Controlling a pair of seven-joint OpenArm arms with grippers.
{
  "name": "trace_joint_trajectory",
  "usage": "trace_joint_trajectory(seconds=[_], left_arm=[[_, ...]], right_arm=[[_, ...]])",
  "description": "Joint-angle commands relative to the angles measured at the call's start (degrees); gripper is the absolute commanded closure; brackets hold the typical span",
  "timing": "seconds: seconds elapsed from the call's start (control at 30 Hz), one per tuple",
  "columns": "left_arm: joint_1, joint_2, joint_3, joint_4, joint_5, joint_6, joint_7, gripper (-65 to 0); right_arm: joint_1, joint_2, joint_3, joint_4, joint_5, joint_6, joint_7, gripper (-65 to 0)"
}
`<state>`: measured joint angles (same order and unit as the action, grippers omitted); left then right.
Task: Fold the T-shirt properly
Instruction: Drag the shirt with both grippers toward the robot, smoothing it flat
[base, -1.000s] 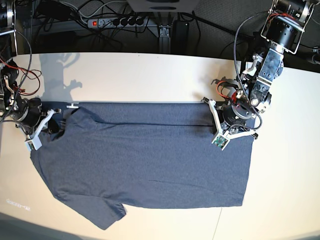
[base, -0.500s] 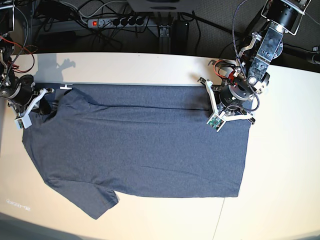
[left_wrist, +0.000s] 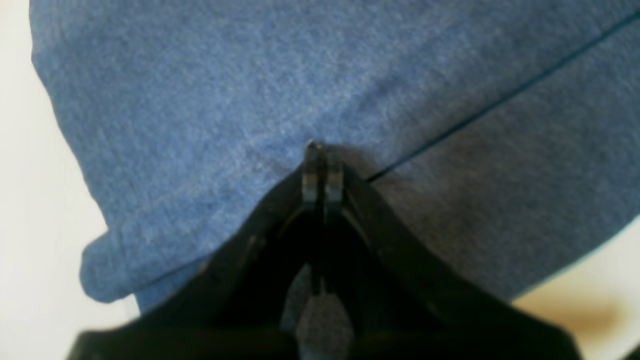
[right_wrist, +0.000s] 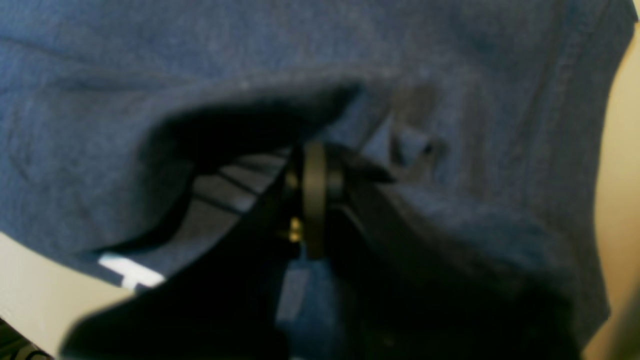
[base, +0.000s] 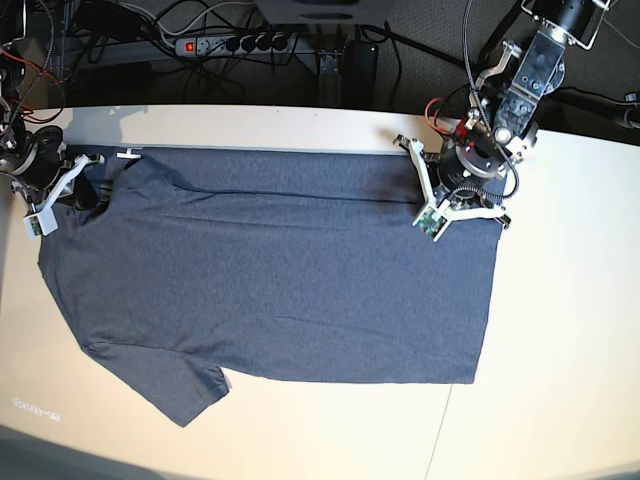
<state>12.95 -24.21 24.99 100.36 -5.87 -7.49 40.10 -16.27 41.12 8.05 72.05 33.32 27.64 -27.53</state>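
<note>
The blue-grey T-shirt (base: 280, 270) lies spread on the table, plain side up, one sleeve (base: 175, 390) pointing to the near left. My left gripper (base: 462, 192) sits on its far right corner, shut on the fabric (left_wrist: 200, 100), with its fingertips (left_wrist: 322, 150) pressed together beside a fold line. At the far left my right gripper (base: 88, 190) is shut on bunched cloth (right_wrist: 450, 225) near the collar, fingertips (right_wrist: 315, 155) together. A white label (right_wrist: 130, 270) shows under a lifted layer there.
The pale table (base: 560, 350) extends to the right and in front of the shirt. Behind its far edge hang cables and a power strip (base: 235, 42). A small white tag (base: 130, 153) pokes out by the collar.
Both grippers have pulled back toward the table's far edge, dragging the shirt with them. Its far edge now lies straighter and closer to that edge.
</note>
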Motion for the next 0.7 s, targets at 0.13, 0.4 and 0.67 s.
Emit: trace_joint_trajectory(seconds=[0.13, 0.4, 0.67], left_arm=[[2.3, -0.7, 0.0, 0.9, 0.4, 0.9, 5.1, 0.0], [2.8, -0.7, 0.0, 0.9, 0.8, 0.9, 5.4, 0.0], [5.5, -0.7, 0.0, 3.9, 1.0, 0.9, 5.1, 0.0]], right_arm=[[-2.7, 1.1, -0.2, -0.9, -4.8, -0.4, -8.3, 0.0], [-5.4, 1.0, 1.2, -0.9, -4.8, -0.4, -8.3, 0.0], [-6.1, 1.1, 3.8, -0.9, -4.8, -0.4, -8.3, 0.0]])
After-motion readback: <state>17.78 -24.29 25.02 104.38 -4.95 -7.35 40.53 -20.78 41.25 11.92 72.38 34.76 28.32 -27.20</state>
